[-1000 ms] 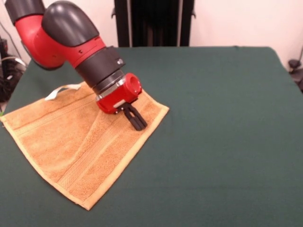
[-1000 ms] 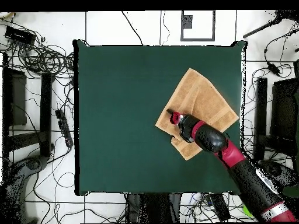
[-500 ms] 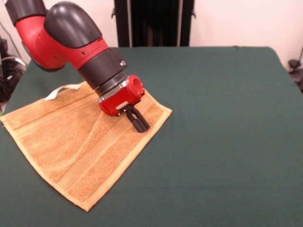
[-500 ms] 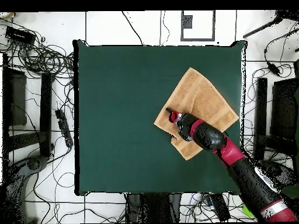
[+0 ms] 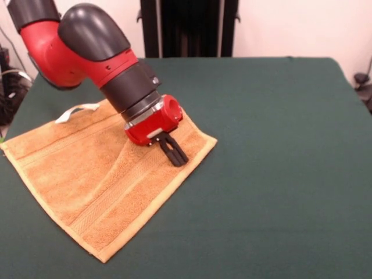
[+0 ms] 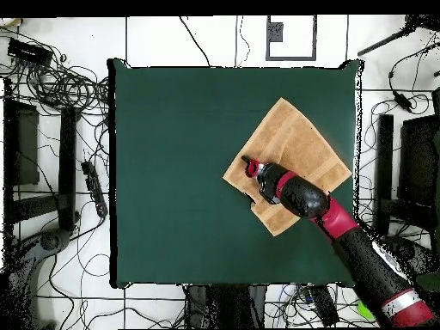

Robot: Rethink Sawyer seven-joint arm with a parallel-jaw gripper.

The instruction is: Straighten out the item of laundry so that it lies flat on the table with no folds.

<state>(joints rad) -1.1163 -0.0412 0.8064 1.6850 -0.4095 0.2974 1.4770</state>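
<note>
The item of laundry (image 5: 81, 174) is an orange-tan towel lying spread on the left part of the green table (image 5: 279, 145), its white tag loop (image 5: 72, 110) at the far edge. A shallow ridge runs diagonally across it from the gripper toward the near edge. My gripper (image 5: 176, 157) points down at a slant with its black fingers closed together on the towel near its right corner. From overhead the towel (image 6: 301, 142) lies at the table's (image 6: 172, 172) right side, and the gripper (image 6: 247, 162) sits at its left corner.
A black upright stand (image 5: 189, 28) rises behind the table's far edge. Cables (image 6: 60, 82) and dark frames (image 6: 404, 172) lie on the floor around the table. The towel's left corner reaches close to the table's edge.
The gripper has slid toward the table's middle, pulling the towel's corner along with it, so the cloth is stretched a little wider. The rest of the towel has barely moved.
</note>
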